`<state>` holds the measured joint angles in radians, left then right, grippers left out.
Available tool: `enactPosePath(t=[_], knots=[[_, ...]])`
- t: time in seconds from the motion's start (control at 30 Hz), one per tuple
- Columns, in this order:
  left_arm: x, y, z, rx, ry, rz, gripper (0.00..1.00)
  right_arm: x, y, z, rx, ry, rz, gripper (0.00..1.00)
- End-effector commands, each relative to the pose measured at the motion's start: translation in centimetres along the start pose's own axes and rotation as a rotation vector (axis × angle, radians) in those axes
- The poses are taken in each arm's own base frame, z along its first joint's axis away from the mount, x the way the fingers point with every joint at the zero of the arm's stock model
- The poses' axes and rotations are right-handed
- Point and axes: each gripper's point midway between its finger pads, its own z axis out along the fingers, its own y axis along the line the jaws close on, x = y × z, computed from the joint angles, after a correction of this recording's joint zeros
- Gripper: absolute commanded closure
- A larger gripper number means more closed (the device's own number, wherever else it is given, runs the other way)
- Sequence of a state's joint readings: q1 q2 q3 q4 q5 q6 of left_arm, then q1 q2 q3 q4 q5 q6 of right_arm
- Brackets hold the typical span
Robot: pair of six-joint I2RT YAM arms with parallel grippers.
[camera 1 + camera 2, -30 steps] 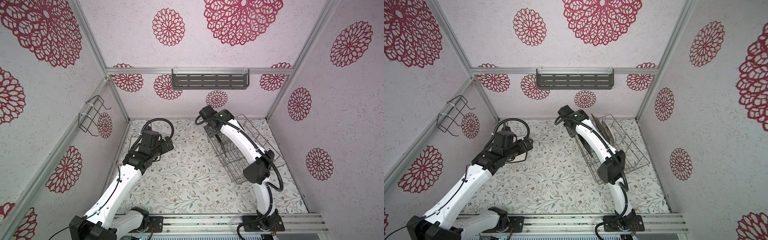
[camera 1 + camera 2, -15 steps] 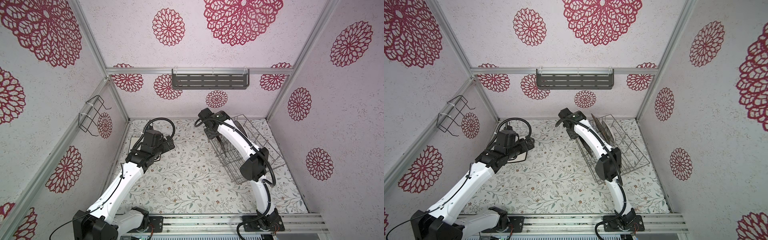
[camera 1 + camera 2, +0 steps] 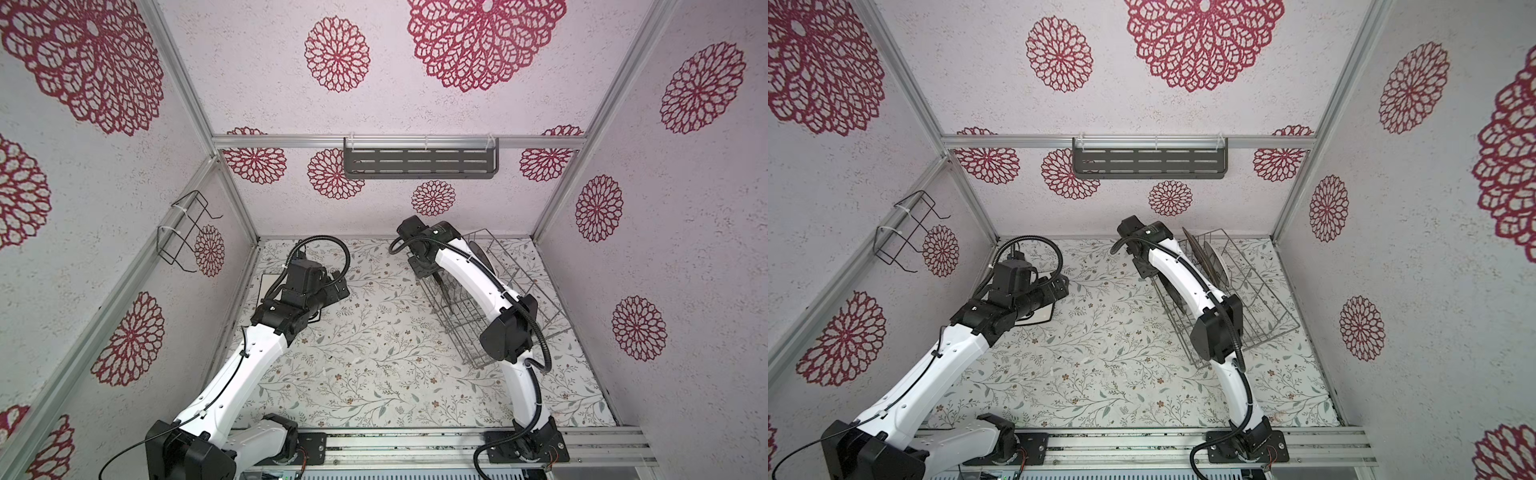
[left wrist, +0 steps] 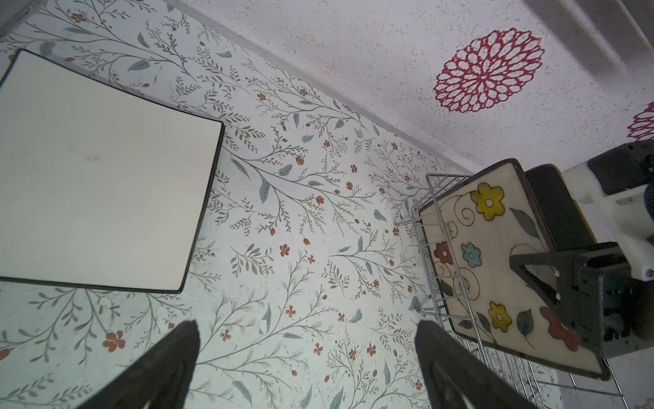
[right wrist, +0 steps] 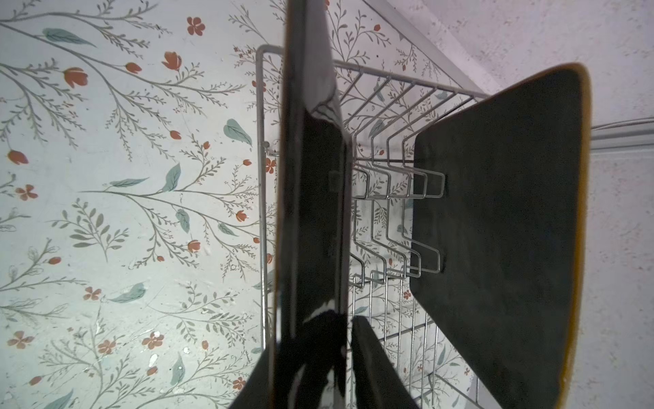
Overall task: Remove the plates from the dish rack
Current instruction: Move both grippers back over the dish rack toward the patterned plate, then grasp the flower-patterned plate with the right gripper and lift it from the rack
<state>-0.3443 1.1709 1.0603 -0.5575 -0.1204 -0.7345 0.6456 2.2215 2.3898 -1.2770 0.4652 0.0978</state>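
The silver wire dish rack (image 3: 536, 286) (image 3: 1268, 309) stands at the back right. A cream plate with floral swirls (image 4: 485, 269) stands upright at its near end. In the right wrist view this plate is edge-on, with its glossy dark back (image 5: 311, 177) showing. My right gripper (image 5: 315, 329) (image 3: 432, 276) has one finger on each face and is closing on it. A black plate (image 5: 495, 230) and dark round plates (image 3: 1214, 259) stand further along the rack. My left gripper (image 4: 306, 329) (image 3: 340, 286) hangs open over the mat, holding nothing. A white square plate (image 4: 99, 177) lies flat beside it.
A dark grey slotted shelf (image 3: 419, 162) hangs on the back wall. A small black wire holder (image 3: 183, 232) hangs on the left wall. The floral mat (image 3: 374, 357) covers the floor between the arms. Walls close in on three sides.
My right gripper's jaws have closed in on the floral plate, and that arm's elbow has shifted a little left. The left arm has edged slightly toward the back.
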Motion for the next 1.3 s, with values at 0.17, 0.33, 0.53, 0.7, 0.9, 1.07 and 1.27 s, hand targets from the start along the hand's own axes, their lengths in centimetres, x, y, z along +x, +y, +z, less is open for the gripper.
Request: enactPosePath(t=[0.17,0.33,0.53,0.7,0.9,1.07,1.27], knots=[[-0.1,-0.4,-0.8,0.034,-0.029,0.003,0.00,-0.1,-0.9,-0.8,0.009,-0.007,0.019,0.76],[-0.1,-0.1,-1.1,0.035,-0.039,-0.003,0.01,0.2,-1.0,-0.6,0.024,0.005,0.012,0.77],[0.0,0.0,-1.0,0.034,-0.037,-0.005,0.00,0.2,-1.2,-0.7,0.036,0.006,0.009,0.79],[0.1,-0.1,-0.7,0.033,-0.030,-0.005,0.00,0.1,-1.3,-0.7,0.044,-0.004,0.012,0.82],[0.3,-0.1,-0.5,0.034,-0.019,-0.010,0.00,-0.2,-1.4,-0.9,0.045,-0.019,0.015,0.85],[0.3,-0.3,-0.4,0.039,-0.021,-0.015,0.00,-0.2,-1.6,-0.9,0.051,-0.023,0.006,0.86],[0.2,-0.5,-0.4,0.047,-0.022,-0.017,0.00,-0.7,-2.1,-1.5,0.063,-0.053,0.021,0.92]])
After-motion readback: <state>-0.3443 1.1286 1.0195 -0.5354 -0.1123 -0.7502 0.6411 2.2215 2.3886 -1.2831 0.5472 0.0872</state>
